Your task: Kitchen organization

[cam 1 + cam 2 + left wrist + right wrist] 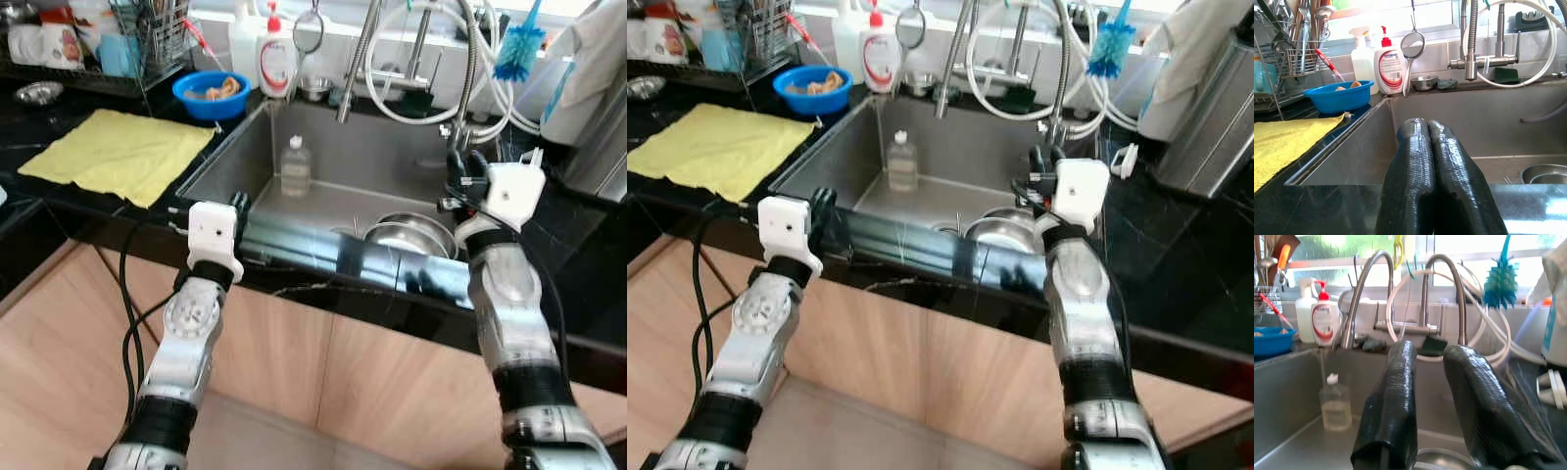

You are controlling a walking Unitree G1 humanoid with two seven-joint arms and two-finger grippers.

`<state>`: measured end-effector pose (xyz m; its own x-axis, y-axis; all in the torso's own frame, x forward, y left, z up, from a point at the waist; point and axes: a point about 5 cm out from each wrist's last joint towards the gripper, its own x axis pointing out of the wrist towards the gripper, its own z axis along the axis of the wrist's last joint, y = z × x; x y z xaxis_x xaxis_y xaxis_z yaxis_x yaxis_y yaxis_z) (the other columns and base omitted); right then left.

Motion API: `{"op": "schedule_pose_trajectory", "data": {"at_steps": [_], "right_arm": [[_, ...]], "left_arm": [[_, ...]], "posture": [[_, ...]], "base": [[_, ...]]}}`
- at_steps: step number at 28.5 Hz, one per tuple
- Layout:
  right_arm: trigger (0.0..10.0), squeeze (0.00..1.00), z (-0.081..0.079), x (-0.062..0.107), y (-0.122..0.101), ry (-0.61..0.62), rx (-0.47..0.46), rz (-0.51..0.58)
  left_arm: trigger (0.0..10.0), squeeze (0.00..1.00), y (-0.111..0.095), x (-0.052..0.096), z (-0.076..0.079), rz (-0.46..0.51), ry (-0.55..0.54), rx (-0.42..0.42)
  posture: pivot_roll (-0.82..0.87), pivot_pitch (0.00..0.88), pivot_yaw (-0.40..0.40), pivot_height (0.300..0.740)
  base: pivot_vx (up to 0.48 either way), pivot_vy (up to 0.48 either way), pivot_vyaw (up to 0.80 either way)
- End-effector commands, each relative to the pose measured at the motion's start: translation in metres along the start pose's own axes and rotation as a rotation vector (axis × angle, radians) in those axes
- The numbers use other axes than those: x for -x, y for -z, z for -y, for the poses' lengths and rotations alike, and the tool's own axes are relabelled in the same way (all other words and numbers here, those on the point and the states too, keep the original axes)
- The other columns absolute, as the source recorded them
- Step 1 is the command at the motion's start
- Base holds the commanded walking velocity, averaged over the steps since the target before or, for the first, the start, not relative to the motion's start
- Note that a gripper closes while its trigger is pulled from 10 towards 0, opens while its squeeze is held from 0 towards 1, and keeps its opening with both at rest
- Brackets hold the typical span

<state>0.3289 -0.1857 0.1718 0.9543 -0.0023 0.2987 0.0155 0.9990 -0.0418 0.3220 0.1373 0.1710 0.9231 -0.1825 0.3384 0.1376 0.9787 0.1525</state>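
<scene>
I stand at a steel sink set in a black counter. A small clear bottle stands upright on the sink floor, and steel bowls lie at its front right. My left gripper hovers over the sink's front left rim, its fingers pressed shut on nothing. Above the sink's right rim, near the hoses, my right gripper is open and holds nothing, with a gap between its fingers.
A yellow cloth lies on the counter at the left. Behind it are a dish rack, a blue bowl and a soap pump bottle. Faucets, hoses and a blue brush line the back.
</scene>
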Motion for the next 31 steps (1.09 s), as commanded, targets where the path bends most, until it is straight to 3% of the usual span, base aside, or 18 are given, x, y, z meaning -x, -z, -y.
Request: {"op": "schedule_pose_trajectory", "data": {"at_steps": [1,6,31], "right_arm": [[10.0,0.00,-0.002,0.001,-0.006,0.012,-0.023,0.012],[10.0,0.00,-0.004,0.012,-0.002,0.037,0.013,-0.013],[10.0,0.00,-0.014,0.005,-0.018,0.018,0.013,0.005]], "left_arm": [[10.0,0.00,-0.001,0.002,-0.003,0.010,-0.017,-0.006],[10.0,0.00,0.000,0.005,-0.004,0.008,-0.019,-0.014],[10.0,0.00,-0.005,0.005,-0.013,0.028,-0.063,-0.042]], "posture": [[0.09,0.000,-0.027,0.740],[0.09,0.000,-0.020,0.740],[0.11,0.000,-0.025,0.740]], "base": [[0.000,0.000,0.00],[0.000,0.000,0.16],[0.000,0.000,0.80]]}}
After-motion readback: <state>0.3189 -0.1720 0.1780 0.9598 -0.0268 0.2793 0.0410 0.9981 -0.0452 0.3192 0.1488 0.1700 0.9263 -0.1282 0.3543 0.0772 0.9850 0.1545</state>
